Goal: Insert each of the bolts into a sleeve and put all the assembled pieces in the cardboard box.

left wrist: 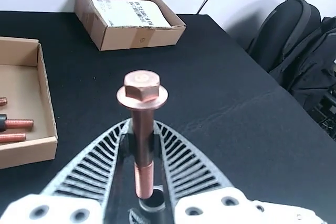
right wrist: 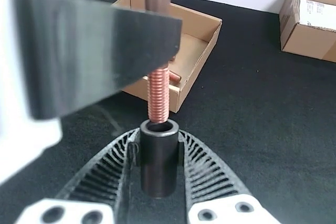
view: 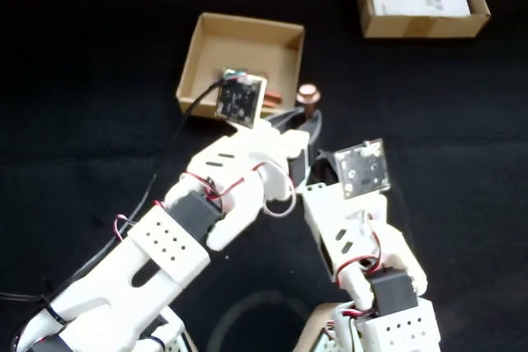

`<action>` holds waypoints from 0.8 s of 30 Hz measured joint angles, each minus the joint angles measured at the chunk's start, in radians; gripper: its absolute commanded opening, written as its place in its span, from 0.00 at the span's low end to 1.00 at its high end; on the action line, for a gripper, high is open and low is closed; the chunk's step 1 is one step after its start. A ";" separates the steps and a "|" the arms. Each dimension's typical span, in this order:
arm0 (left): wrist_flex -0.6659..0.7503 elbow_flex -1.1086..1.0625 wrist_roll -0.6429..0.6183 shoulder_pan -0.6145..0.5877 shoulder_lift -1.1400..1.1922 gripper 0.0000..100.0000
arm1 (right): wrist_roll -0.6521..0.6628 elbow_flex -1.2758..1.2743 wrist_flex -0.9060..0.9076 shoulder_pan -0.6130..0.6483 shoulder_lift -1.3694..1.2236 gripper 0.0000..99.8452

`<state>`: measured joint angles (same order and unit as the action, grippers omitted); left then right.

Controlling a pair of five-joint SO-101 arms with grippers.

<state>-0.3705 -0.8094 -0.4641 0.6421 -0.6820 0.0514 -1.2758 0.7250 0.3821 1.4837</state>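
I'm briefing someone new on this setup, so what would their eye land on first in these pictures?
The copper bolt, held upright in the left gripper, stands with its threaded end right at the mouth of the black sleeve, which is clamped in the right gripper. Behind them, a cardboard box holds a few copper pieces.
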 measured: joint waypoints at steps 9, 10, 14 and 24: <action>0.012 0.003 0.000 0.066 0.005 0.01 | -0.002 0.006 -0.002 -0.006 0.002 0.01; 0.012 0.009 0.002 0.066 0.003 0.01 | -0.002 0.006 -0.002 -0.006 0.002 0.01; 0.012 0.009 0.003 0.066 0.003 0.01 | -0.002 0.006 -0.002 -0.006 0.002 0.01; -0.003 -0.026 0.008 0.066 0.002 0.06 | 0.000 0.005 0.000 -0.003 0.002 0.01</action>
<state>-0.3736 -0.8355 -0.4565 0.7081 -0.6805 0.0514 -1.2712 0.7250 0.3790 1.4853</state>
